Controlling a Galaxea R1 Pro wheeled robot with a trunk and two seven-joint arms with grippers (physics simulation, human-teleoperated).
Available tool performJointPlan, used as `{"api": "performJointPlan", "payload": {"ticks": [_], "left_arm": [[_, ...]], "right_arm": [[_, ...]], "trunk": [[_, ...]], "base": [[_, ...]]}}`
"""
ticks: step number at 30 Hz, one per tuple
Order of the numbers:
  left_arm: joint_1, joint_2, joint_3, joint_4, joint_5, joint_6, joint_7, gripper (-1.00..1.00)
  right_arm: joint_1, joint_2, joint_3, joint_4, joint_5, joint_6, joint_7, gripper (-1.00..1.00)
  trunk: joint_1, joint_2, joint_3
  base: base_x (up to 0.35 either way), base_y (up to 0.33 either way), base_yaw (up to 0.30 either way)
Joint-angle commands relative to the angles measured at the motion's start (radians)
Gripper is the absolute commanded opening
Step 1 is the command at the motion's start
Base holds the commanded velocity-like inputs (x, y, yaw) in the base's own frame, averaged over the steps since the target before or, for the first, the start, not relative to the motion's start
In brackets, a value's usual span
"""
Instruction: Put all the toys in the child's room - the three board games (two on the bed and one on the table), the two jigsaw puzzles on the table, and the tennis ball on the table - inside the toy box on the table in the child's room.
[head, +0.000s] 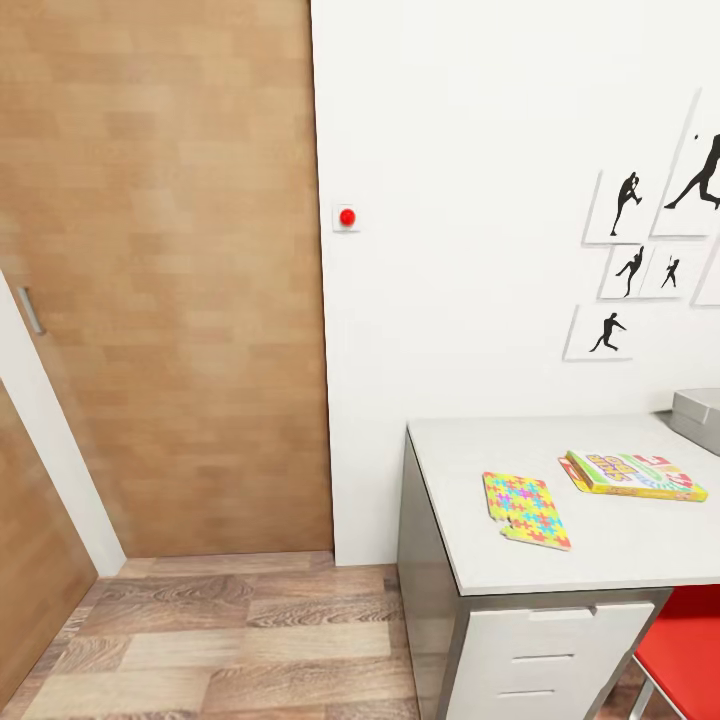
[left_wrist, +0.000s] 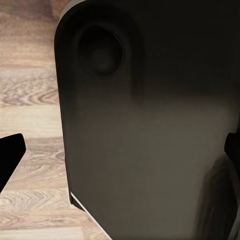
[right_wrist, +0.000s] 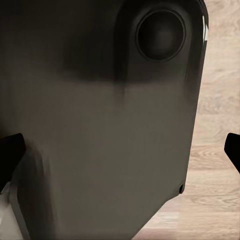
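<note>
In the head view the white-topped table (head: 620, 555) stands at the right against the white wall. A jigsaw puzzle (head: 526, 508) with a multicolour piece pattern lies near the table's left end. Right of it lies a yellow-edged board game (head: 632, 474) with red on its lid. A corner of the light-grey toy box (head: 700, 414) shows at the right edge of the picture. My left gripper (left_wrist: 120, 155) and my right gripper (right_wrist: 120, 150) both hang open with nothing between their fingers, over the robot's dark base and the wood-plank floor. The bed and the tennis ball are out of view.
A wide wooden sliding door (head: 160, 280) fills the left, with plank floor (head: 230, 640) in front of it. A red seat (head: 685, 645) is tucked under the table beside white drawers (head: 540, 655). Baseball-player pictures (head: 640, 262) and a red wall button (head: 346, 217) hang on the wall.
</note>
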Motion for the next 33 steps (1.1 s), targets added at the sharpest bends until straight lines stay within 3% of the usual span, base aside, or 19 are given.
{"api": "performJointPlan", "payload": {"ticks": [1, 10, 33], "left_arm": [[0.000, 0.000, 0.000, -0.001, 0.000, 0.000, 0.000, 1.00], [0.000, 0.000, 0.000, -0.001, 0.000, 0.000, 0.000, 1.00], [0.000, 0.000, 0.000, -0.001, 0.000, 0.000, 0.000, 1.00]], "right_arm": [[0.000, 0.000, 0.001, 0.000, 0.001, 0.001, 0.000, 1.00], [0.000, 0.000, 0.000, 0.000, 0.000, 0.000, 0.003, 1.00], [0.000, -0.006, 0.002, 0.001, 0.001, -0.046, 0.006, 1.00]], "trunk": [[0.000, 0.000, -0.001], [0.000, 0.000, -0.001], [0.000, 0.000, -0.011]], "base": [[0.000, 0.000, -0.027], [0.000, 0.000, -0.151], [0.000, 0.000, -0.273]]}}
